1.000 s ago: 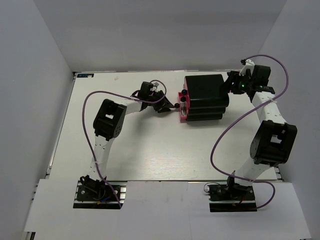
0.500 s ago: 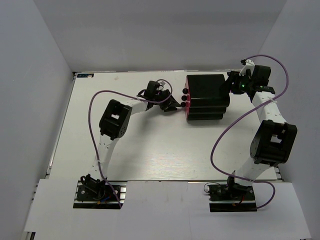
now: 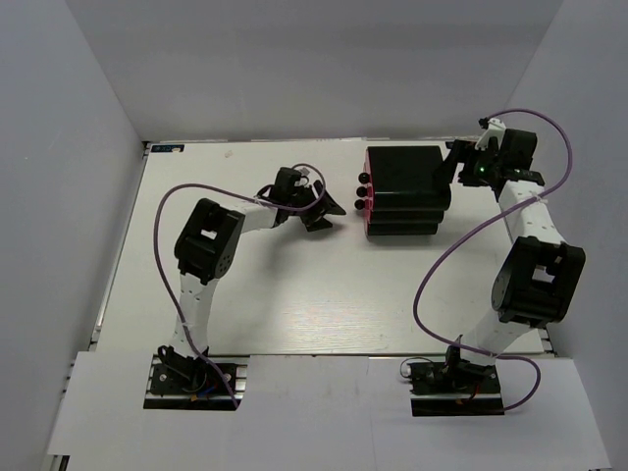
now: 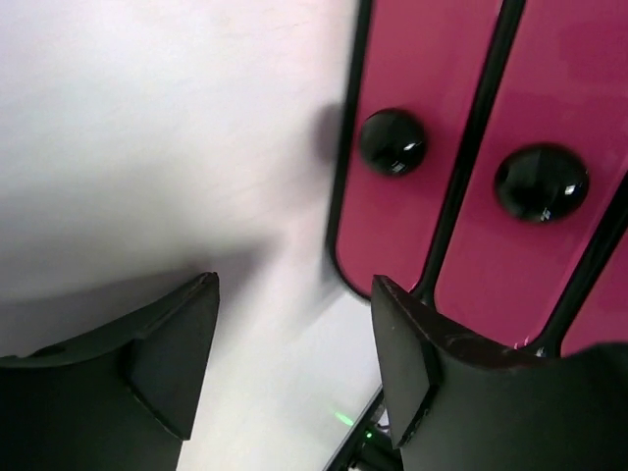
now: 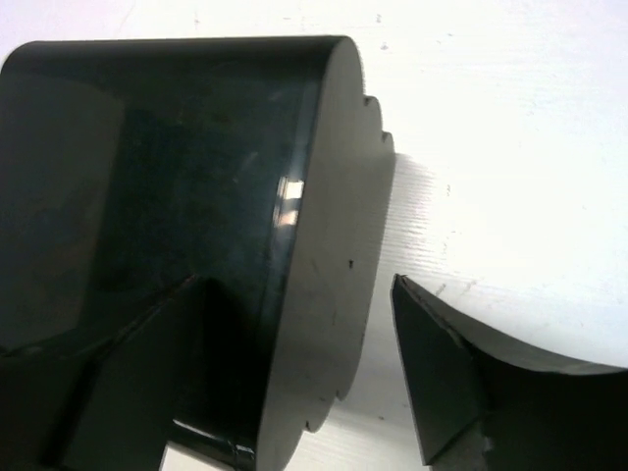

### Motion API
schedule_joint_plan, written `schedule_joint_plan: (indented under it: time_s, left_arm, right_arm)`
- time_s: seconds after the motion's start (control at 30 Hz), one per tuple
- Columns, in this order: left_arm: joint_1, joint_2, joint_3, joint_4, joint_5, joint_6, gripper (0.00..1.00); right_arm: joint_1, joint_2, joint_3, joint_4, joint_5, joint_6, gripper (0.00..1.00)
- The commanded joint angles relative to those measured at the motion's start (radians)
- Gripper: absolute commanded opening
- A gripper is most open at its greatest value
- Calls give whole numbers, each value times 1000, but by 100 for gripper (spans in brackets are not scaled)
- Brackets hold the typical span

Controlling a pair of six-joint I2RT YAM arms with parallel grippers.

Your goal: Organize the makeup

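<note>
Upper centre overhead, left gripper (image 3: 331,209), released and empty, faces the drawer knobs (image 3: 362,193) just right of it in frame; right gripper (image 3: 451,169) gapes astride the black box (image 3: 404,175) at its back edge.

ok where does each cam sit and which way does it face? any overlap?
Top external: above and behind the bases, looking down on the table, black box, both arms, left gripper, right gripper.
Left wrist: on the left wrist, facing the pink drawer fronts and knobs; own open fingers at bottom.
Right wrist: on the right wrist, facing the box's black rear edge, between own fingers.
Shared: all three show the box.
</note>
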Motion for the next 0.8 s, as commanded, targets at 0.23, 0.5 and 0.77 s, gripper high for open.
schedule_joint_plan:
  time_s: [0.23, 0.5, 0.77]
  left_arm:
    - [104, -334, -227, -74, -63, 177, 93]
    - [113, -795, -374, -255, -68, 598, 98]
    - [113, -1336, -695, -332, -330, 831, 98]
  right_arm:
    - [-74, -189, 0, -69, 28, -113, 89]
    - [-69, -586, -330, -65, -18, -213, 89]
    - [-71, -1030, -691, 35, -8, -189, 89]
